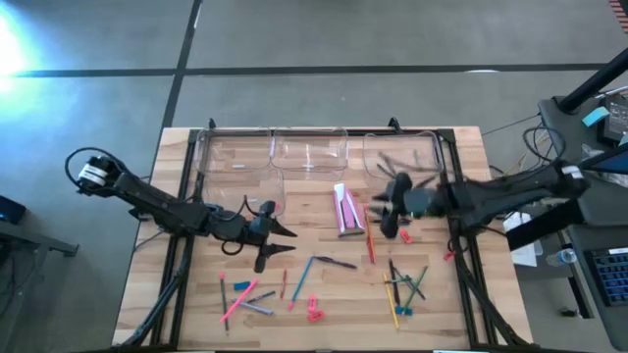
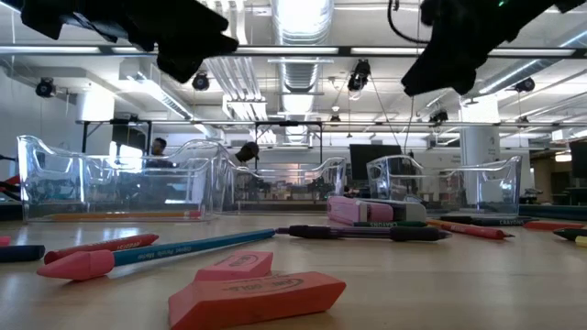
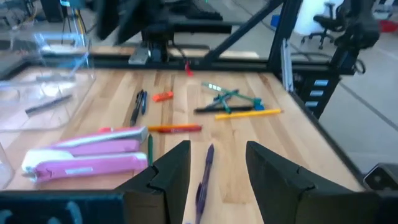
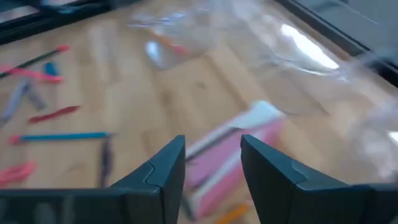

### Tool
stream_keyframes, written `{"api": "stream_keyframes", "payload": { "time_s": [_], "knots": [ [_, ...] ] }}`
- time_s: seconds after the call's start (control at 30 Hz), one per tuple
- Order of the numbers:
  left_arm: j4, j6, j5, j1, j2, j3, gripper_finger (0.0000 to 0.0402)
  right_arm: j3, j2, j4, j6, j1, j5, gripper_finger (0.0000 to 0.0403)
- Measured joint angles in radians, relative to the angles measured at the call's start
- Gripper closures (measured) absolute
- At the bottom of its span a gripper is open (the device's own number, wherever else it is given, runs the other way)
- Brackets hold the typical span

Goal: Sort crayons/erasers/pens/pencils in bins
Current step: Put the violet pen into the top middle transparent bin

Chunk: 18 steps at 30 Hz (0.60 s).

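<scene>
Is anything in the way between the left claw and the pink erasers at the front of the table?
Nothing tall blocks it. The left gripper, open, hangs above the table, and only flat pens and pencils lie between it and the erasers, like the blue pencil. It could pass over them. The right gripper is off by the bins.

Place: you're in a robotics lab or workshop, open-plan.
Ceiling: you see exposed ducts [image 2: 303,69] and strip lights [image 2: 55,50] overhead.
Floor: bare polished concrete [image 1: 294,34] surrounds your table [image 1: 324,279].
Surroundings: your view takes in monitors [image 2: 371,160], an office chair [image 3: 333,25], and a person [image 2: 158,147] seated far behind.
</scene>
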<state>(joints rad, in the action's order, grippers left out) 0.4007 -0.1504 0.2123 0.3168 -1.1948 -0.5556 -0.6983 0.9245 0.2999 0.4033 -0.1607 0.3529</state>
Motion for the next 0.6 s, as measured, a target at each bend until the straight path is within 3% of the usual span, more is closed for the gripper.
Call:
{"api": "stream_keyframes", "payload": {
  "time_s": [0.23, 0.6],
  "knots": [
    [0.034, -0.001, 0.000, 0.000, -0.086, -0.003, 0.0260, 0.000, 0.160, -0.160, 0.038, -0.258, 0.170, 0.0268],
    [0.039, -0.001, 0.000, 0.000, -0.106, -0.009, 0.0260, 0.000, 0.496, -0.343, 0.121, -0.311, 0.166, 0.0259]
  ]
}}
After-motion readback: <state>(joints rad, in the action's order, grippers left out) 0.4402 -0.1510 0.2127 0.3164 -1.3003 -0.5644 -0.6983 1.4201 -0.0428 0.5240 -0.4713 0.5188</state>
